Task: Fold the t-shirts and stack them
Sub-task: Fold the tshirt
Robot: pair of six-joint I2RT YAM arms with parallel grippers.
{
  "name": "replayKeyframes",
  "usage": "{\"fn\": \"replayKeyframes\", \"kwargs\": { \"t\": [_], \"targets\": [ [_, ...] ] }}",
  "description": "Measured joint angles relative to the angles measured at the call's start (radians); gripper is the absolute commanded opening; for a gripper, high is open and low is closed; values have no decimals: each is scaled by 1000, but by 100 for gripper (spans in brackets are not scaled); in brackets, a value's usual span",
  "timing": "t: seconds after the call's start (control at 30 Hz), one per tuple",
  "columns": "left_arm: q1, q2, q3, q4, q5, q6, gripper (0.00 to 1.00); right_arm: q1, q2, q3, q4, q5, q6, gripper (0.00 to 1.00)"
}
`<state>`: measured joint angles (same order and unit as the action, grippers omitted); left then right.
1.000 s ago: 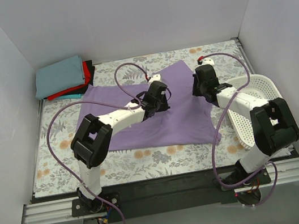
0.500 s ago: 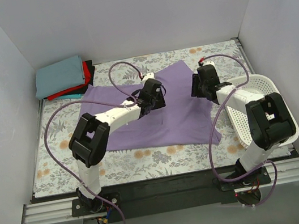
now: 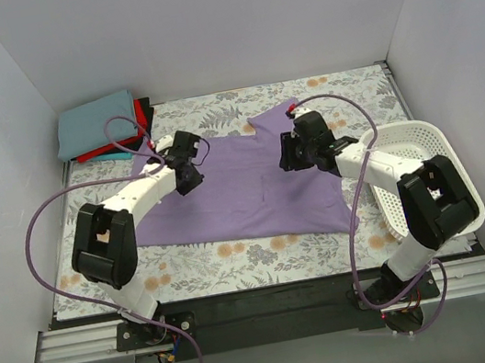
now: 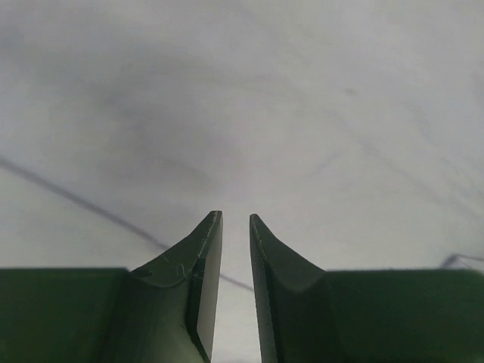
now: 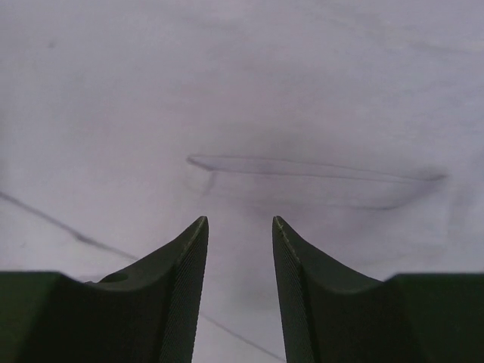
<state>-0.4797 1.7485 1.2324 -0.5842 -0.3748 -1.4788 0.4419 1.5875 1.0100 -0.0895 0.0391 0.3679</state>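
Observation:
A lavender t-shirt (image 3: pixel 243 186) lies spread on the floral table, one corner reaching toward the back (image 3: pixel 271 121). My left gripper (image 3: pixel 187 165) hovers over its left part, and my right gripper (image 3: pixel 297 148) over its right part. In the left wrist view the left gripper (image 4: pixel 235 218) shows a narrow gap with nothing in it, only pale cloth behind. The right gripper (image 5: pixel 240 221) stands wider, also with nothing in it, above a crease in the cloth (image 5: pixel 318 170). A stack of folded t-shirts (image 3: pixel 98 122), grey-blue on top with red (image 3: pixel 140 116) under it, sits at the back left.
A white mesh basket (image 3: pixel 425 160) lies tilted at the right edge, beside the right arm. White walls close in the table on three sides. Purple cables loop above both arms. Bare floral tabletop (image 3: pixel 236 252) runs along the near edge.
Both grippers went from shut to open and let go of the cloth. The left arm swung left and the right gripper shifted left. The shirt now lies flatter but reaches no further back.

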Motion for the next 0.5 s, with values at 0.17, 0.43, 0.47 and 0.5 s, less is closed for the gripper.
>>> {"fn": "replayKeyframes", "kwargs": {
  "t": [0.17,0.43,0.47,0.5],
  "targets": [
    [53,-28,-46,-82,14,-74,16,68,11,0,-9,-37,3,43],
    [53,2,-45,-188,42,-222,16,89,19,-22,-16,-43,15,41],
    [54,14,-43,-204,45,-238,16,89,18,-30,-16,-43,19,41],
    [55,27,-39,-223,48,-256,17,89,16,-42,-15,-43,21,41]
  ]
}}
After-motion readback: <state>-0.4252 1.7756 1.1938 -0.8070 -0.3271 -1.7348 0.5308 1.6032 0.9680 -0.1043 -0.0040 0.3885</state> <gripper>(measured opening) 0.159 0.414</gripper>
